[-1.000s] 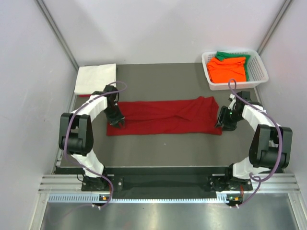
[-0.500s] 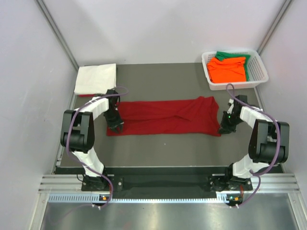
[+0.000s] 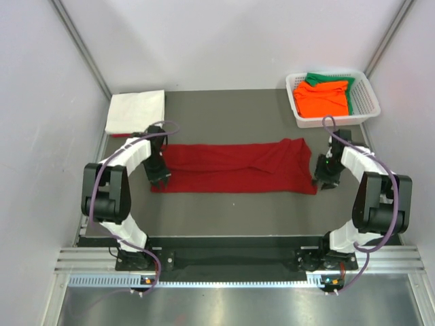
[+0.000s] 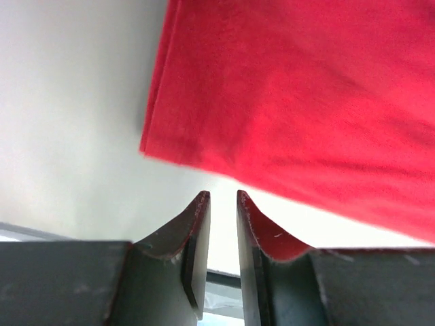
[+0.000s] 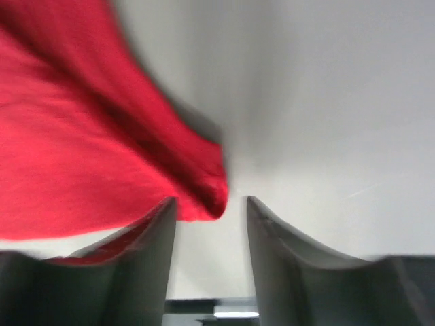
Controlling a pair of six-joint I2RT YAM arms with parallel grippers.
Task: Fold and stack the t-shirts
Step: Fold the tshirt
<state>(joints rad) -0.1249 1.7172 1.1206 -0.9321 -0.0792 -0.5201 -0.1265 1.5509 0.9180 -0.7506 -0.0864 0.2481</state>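
Your left tool [image 4: 222, 198], barely parted, grips nothing; your right tool [image 5: 211, 201] gapes at a corner of the dark red t-shirt [image 3: 231, 166] on the grey bench [image 3: 238, 210].

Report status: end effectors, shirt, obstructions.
Left end effector narrowly open, empty. Right end effector open at corner of dark red cloth t-shirt. Shirt flat, unheld. No obstruction seen.

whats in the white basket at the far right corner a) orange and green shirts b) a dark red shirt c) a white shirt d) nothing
A: the basket holds an orange shirt lying on top of a green shirt.
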